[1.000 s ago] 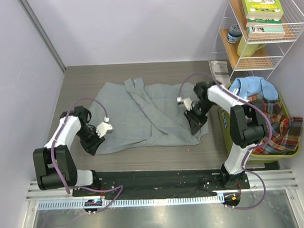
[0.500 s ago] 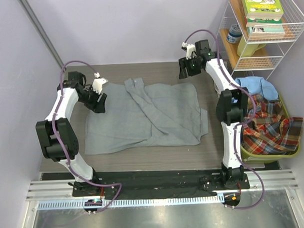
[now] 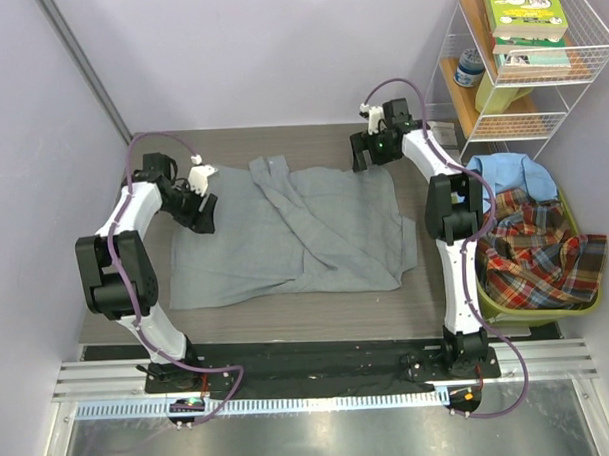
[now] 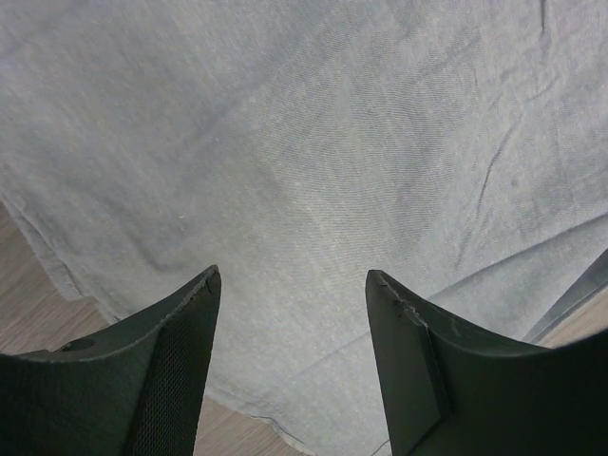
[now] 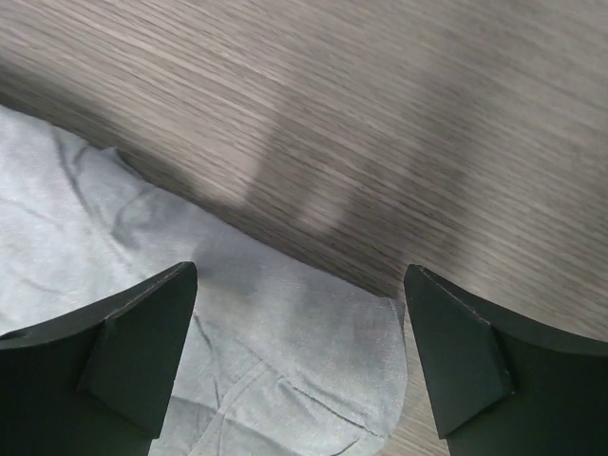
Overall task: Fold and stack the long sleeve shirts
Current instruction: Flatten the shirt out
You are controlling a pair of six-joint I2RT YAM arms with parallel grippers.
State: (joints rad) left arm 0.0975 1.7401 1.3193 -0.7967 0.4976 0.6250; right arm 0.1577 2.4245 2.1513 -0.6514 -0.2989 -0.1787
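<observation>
Two pincers stand spread, and neither pinches anything. The left pincer (image 3: 200,205) hangs over the far left corner of the grey shirt (image 3: 295,233). That shirt lies spread on the desk (image 3: 288,317) with a cuff at the far edge and a sleeve folded slantwise across its front.

Seen from the left wrist, grey cloth fills the space under and ahead of the left pincer (image 4: 292,275). The shirt's hem and a strip of bare desk show beside its left-hand finger (image 4: 171,380).

The right pincer (image 3: 367,154), jaws wide apart, sits at the shirt's far right corner. From the right wrist, that corner lies below and between the open fingers (image 5: 142,351) of the right pincer (image 5: 299,269), with only bare wood grain ahead of it.

Well off to the right pincer's right, a green bin (image 3: 508,314) holds the light blue shirt (image 3: 508,171) and the plaid shirt (image 3: 541,255) in a loose heap. Beyond the bin stands a white wire shelf (image 3: 540,90).
</observation>
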